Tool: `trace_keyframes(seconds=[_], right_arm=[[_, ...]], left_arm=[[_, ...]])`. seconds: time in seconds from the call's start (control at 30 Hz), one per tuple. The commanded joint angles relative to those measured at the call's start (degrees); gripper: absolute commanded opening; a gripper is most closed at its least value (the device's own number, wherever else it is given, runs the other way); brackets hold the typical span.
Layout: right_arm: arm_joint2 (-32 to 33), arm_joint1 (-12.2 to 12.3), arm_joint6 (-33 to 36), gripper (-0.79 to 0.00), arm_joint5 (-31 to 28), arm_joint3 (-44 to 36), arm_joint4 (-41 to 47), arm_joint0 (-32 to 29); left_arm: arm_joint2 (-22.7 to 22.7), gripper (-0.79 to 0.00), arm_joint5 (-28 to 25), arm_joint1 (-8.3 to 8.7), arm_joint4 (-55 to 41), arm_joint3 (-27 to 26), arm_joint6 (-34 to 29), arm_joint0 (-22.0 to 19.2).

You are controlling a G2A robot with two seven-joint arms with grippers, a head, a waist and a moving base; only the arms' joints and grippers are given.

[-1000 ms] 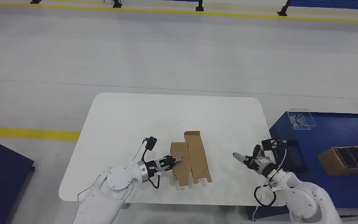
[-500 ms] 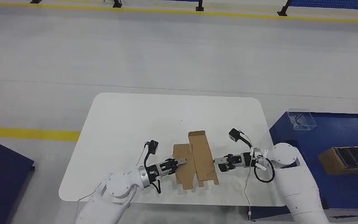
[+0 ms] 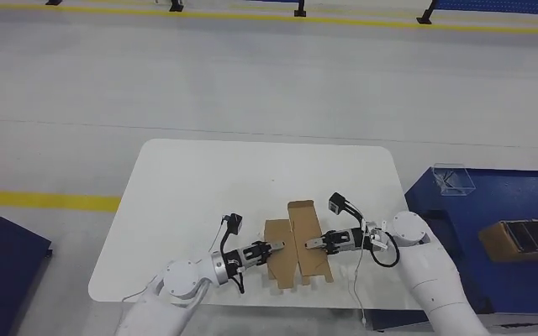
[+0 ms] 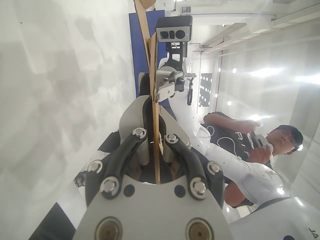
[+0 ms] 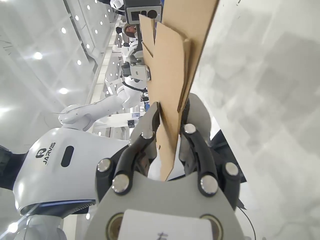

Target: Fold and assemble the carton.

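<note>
A flattened brown carton [image 3: 299, 256] is held up over the front middle of the white table [image 3: 210, 185], between both grippers. My left gripper [image 3: 276, 248] is at its left edge, shut on the cardboard. In the left wrist view the carton [image 4: 146, 26] runs edge-on between the fingers of the left gripper [image 4: 153, 106]. My right gripper [image 3: 305, 244] is at the carton's right side. The right wrist view has the layered carton [image 5: 170, 63] passing between the closed-in fingers of the right gripper [image 5: 171, 108], with a flap splayed off.
A blue cabinet [image 3: 471, 210] stands off the table's right edge, with a clear plastic box [image 3: 451, 178] and a cardboard box [image 3: 508, 239] on it. The table's back and left parts are bare. The carton is held above the table, close to the front edge.
The left gripper has carried the carton a little to the right. The right arm has swung in from the table's right edge and closed on the carton's right side.
</note>
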Motion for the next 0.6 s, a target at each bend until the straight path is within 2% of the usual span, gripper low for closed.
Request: trace_keyframes(seconds=[0.0, 0.17, 0.4, 0.57], right_arm=[[0.0, 0.0, 0.0, -0.785, 0.0, 0.0, 0.0, 0.0], [0.0, 0.0, 0.0, -0.785, 0.0, 0.0, 0.0, 0.0], [0.0, 0.0, 0.0, -0.785, 0.0, 0.0, 0.0, 0.0], [4.4, 1.0, -4.4, -0.785, -4.4, -7.1, 2.6, -3.0]], left_arm=[[-0.9, 0.000, -0.8, 0.18, -2.0, 0.4, -1.6, 0.2], [-6.4, 0.000, -2.6, 1.35, -5.1, 1.2, -4.3, 1.2], [-15.5, 0.000, -1.3, 3.47, -5.7, 0.8, -4.6, 4.8], [-16.9, 0.000, 0.5, 3.96, -1.8, 1.9, -1.9, 5.1]])
